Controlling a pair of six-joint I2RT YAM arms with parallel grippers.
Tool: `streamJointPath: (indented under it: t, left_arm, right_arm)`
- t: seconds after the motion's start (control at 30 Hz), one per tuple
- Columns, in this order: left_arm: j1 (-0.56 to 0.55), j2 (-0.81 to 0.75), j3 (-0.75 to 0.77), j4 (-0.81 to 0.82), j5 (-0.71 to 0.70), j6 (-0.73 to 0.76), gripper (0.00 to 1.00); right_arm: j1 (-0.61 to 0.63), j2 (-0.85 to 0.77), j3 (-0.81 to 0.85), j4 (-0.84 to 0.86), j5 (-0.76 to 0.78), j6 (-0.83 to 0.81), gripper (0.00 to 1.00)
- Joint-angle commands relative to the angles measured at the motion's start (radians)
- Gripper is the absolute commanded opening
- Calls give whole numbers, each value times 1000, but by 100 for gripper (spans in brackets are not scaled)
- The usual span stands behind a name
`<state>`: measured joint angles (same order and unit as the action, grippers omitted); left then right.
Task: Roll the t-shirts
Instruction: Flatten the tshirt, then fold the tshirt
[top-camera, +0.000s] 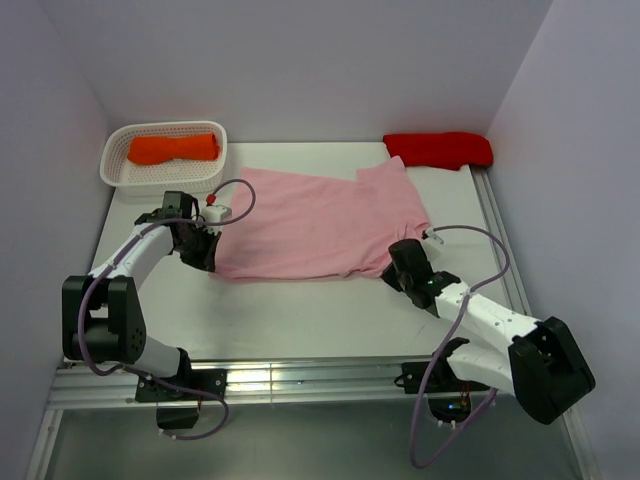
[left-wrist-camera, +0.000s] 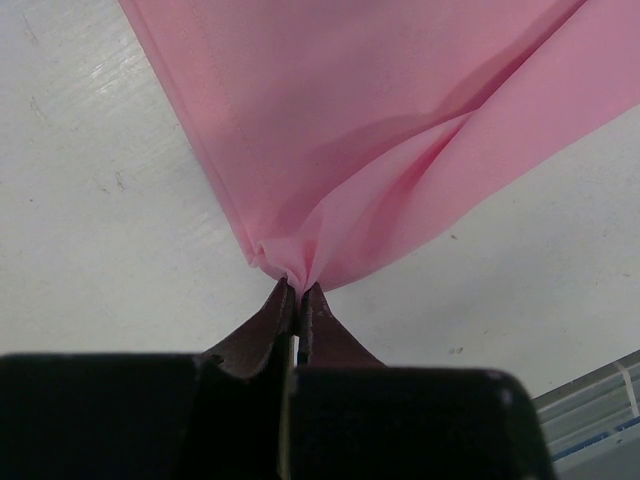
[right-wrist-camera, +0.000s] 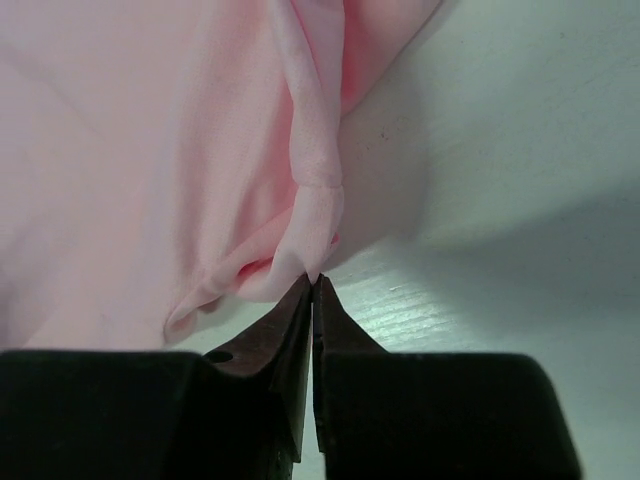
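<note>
A light pink t-shirt (top-camera: 320, 222) lies spread across the middle of the white table. My left gripper (top-camera: 207, 258) is at the shirt's near left corner, shut on a pinch of the pink cloth (left-wrist-camera: 300, 262). At the near right corner my right gripper (top-camera: 393, 275) is shut on a bunched fold of the same shirt (right-wrist-camera: 310, 250). In both wrist views the dark fingers (right-wrist-camera: 290, 320) meet at their tips with cloth caught between them. An orange t-shirt bundle (top-camera: 173, 148) lies in the basket and a red t-shirt bundle (top-camera: 438, 148) rests at the back right.
A white mesh basket (top-camera: 117, 150) stands at the back left corner. A metal rail (top-camera: 300, 378) runs along the table's near edge and another (top-camera: 497, 235) along its right side. Purple walls close in on the left, back and right.
</note>
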<state>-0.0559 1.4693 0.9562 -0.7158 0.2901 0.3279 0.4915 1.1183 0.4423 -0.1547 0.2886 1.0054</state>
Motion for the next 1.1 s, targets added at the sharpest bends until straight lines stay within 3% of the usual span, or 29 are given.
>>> streamJointPath:
  t: [0.0,0.13,0.7,0.9,1.07]
  left_arm:
    - [-5,-14,33,7,-2,16,0]
    - [-5,-33,29,0,1,20,0]
    - [-5,-168,-79,-53,-9,76,0]
    - [-7,-153,-76,-39,-3,74,0]
    - [-13,-103,-15,-28,11,57,0]
  right_arm:
    - [4,-75,24,-54,69,-1,7]
    - [4,-213,27,-161,76,-1,0]
    - [5,-859,-45,-670,-43,114,0]
    - [5,-942,-66,-724,-95,151,0]
    - [5,-927,-73,-659,-135,163,0]
